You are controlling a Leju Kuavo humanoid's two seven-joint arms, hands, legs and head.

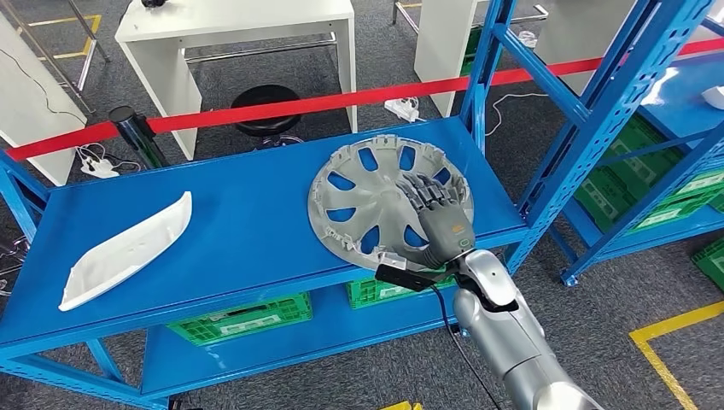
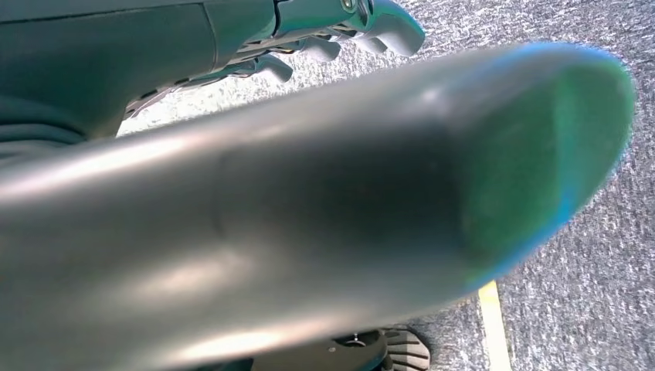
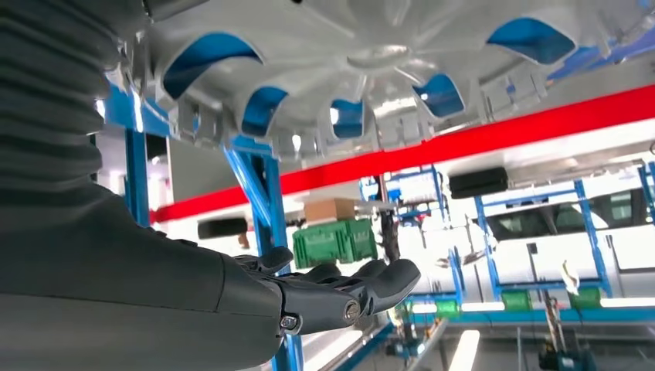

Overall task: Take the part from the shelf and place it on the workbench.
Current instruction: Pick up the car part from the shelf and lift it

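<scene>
A grey hubcap (image 1: pixel 367 192) with several blue-showing cutouts lies flat on the right part of the blue shelf's top deck (image 1: pixel 239 231). My right hand (image 1: pixel 440 213) is over its near right side, with the fingers stretched out and apart across the spokes. In the right wrist view the hubcap (image 3: pixel 371 54) and my right hand (image 3: pixel 332 297) have a clear gap between them, and the hand holds nothing. A white curved part (image 1: pixel 128 248) lies at the deck's left end. My left hand (image 2: pixel 309 193) hangs over grey carpet, thumb blurred and close, with nothing in it.
A blue upright (image 1: pixel 482 68) stands just behind the hubcap, and a second blue rack (image 1: pixel 674 171) is to the right. Red barrier tape (image 1: pixel 299 107) runs behind the shelf. Green crates (image 1: pixel 239 320) sit on the lower deck. White tables (image 1: pixel 230 26) and a black stool (image 1: pixel 266 107) stand beyond.
</scene>
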